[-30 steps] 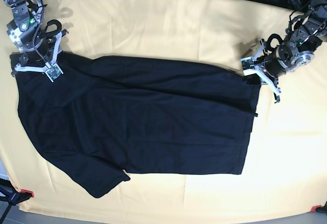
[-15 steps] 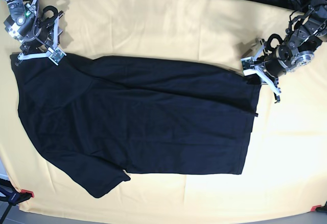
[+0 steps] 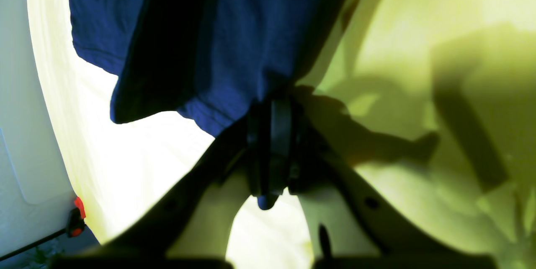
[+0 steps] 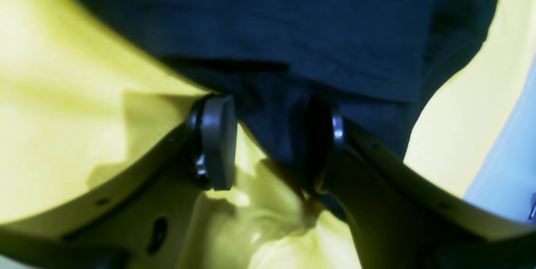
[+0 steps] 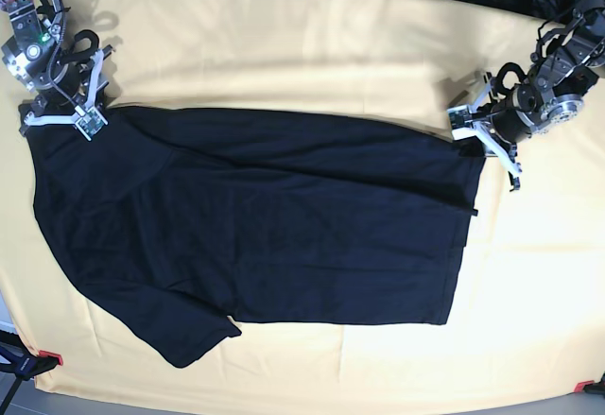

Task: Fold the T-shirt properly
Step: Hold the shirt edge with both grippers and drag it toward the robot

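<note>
The T-shirt (image 5: 255, 226) lies spread flat on the surface (image 5: 302, 46), which is covered by a pale yellow cloth; one sleeve (image 5: 180, 335) points toward the near edge. The garment appears doubled lengthwise, judging by its narrow outline.

The left pincer (image 3: 270, 143) is closed on a corner of the T-shirt at the hem end, pinching the fabric between its pads. This grip likely anchors that end for tensioning or for the next fold.

The right pincer (image 4: 268, 143) stands open at the shoulder end, one pad on the yellow cloth and the other over dark fabric; nothing is clamped.

No readable label, brand or writing is visible on the garment.
</note>
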Robot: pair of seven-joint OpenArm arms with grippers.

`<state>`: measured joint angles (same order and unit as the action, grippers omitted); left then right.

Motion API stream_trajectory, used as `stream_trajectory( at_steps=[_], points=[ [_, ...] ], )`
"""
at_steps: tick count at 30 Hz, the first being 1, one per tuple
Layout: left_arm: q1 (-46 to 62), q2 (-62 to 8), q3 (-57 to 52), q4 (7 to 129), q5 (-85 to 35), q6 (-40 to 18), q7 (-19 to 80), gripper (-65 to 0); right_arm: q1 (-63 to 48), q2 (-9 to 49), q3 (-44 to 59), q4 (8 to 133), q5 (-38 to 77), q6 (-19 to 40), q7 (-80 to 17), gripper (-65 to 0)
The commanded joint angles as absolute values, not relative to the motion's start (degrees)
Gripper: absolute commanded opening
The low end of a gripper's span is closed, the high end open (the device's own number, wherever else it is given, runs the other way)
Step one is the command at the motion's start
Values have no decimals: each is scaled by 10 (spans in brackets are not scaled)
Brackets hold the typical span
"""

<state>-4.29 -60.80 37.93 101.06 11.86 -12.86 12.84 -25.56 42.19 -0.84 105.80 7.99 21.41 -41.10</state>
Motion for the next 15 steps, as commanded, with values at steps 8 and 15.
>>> stream_trajectory(
  at_steps=[8, 15],
  points=[
    [-50, -621, 374, 1020, 120, -120, 124, -650, -243, 432, -4, 1048, 59, 203, -433, -461],
    [-50, -630, 374, 1036, 120, -120, 124, -650, -243, 432, -4, 1051, 50, 178, -437, -650]
  ],
)
